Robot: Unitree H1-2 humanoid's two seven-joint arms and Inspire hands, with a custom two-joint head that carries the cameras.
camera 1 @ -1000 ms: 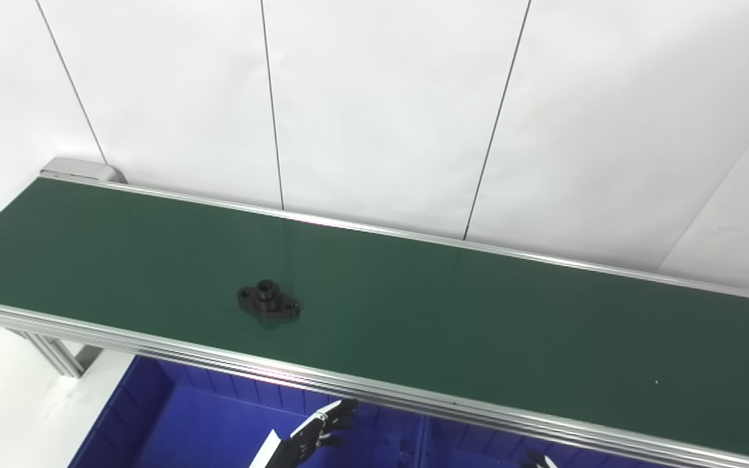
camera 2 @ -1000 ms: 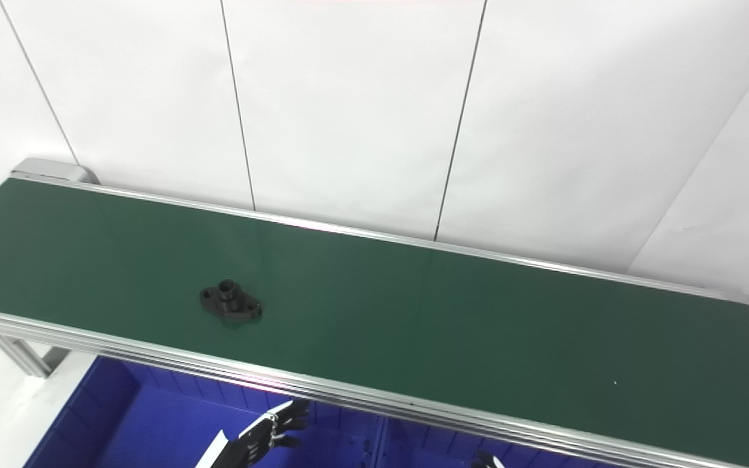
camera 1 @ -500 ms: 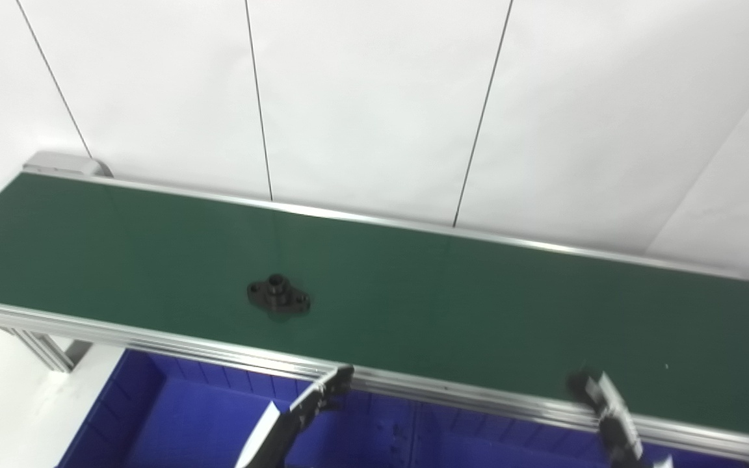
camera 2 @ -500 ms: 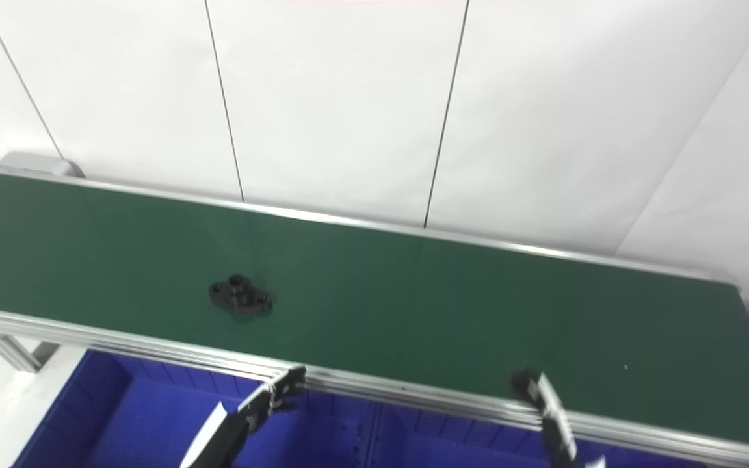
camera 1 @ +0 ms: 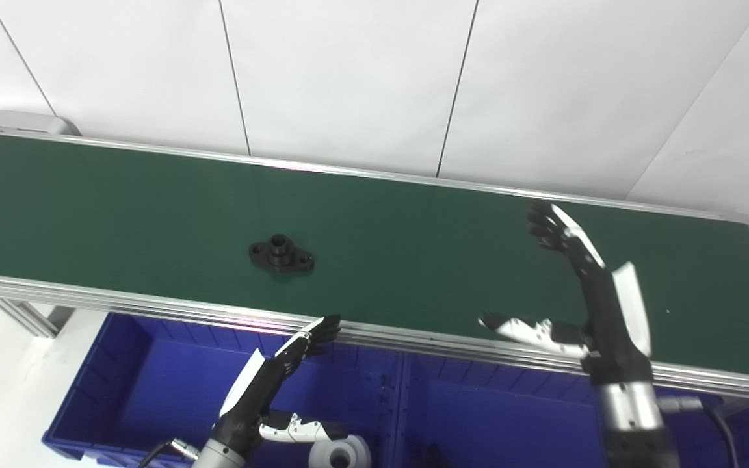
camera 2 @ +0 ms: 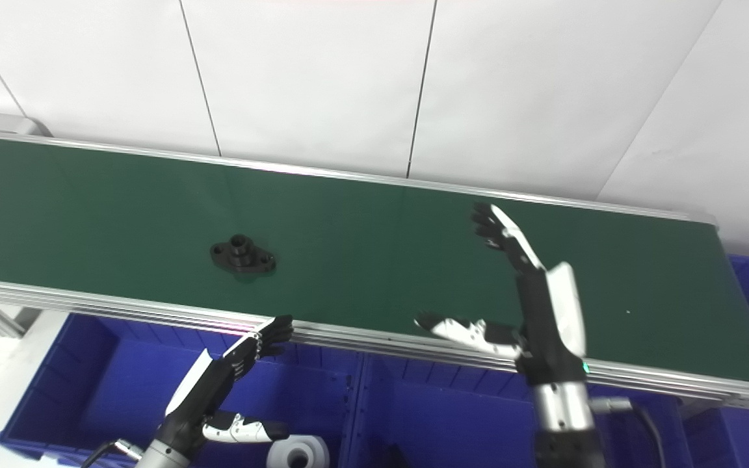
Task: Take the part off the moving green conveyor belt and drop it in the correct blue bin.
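In the left eye view, a black flanged part [camera 1: 281,253], an oval plate with a raised hub and bolt holes, lies flat on the green conveyor belt [camera 1: 121,201], nearer the front rail than the back. The right hand [camera 1: 586,305] is raised over the belt well to the right of the part, fingers spread and thumb stretched out toward the left, holding nothing. The left hand [camera 1: 277,374] hangs below the front rail, above the blue bin [camera 1: 121,383], fingers extended and apart, also empty. In the right eye view the layout is the same: the part [camera 2: 243,255] is well apart from both hands, and a white roll-like item [camera 2: 296,454] sits low in the bin. The risk, as I judge it, is timing: if the belt carries the part toward the waiting right hand, a late or early closing could knock the low flange aside or miss it entirely, since it offers little height to grip.
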